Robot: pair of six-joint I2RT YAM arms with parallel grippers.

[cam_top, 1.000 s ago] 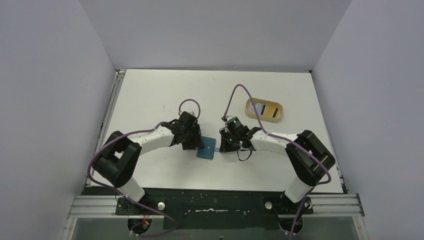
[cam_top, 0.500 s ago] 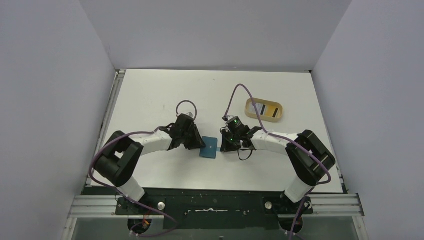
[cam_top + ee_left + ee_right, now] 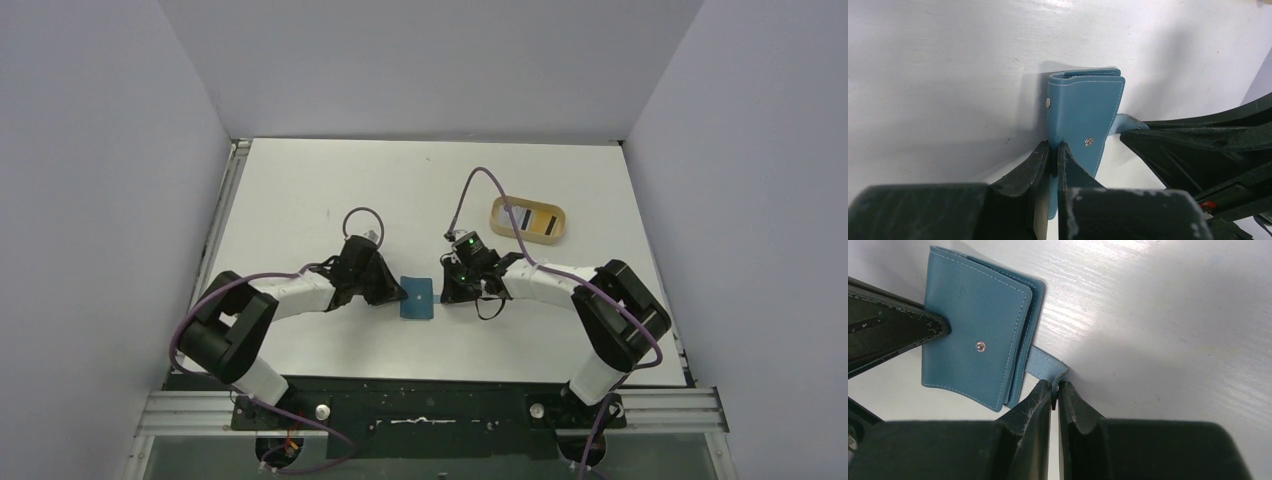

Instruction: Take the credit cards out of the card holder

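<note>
The teal-blue card holder lies between my two grippers near the middle of the table. In the left wrist view the card holder is folded shut and my left gripper is shut on its near edge. In the right wrist view the card holder shows a silver snap, and my right gripper is shut on its short snap tab. No credit cards show inside the holder. A pale card with a black stripe lies in the tan tray.
A tan rounded tray sits at the back right of the white table. Purple cables loop above both wrists. The table's left edge has a metal rail.
My left gripper has closed and now pinches the holder's left edge. The holder has turned a little squarer. My right gripper has stayed put on the tab.
</note>
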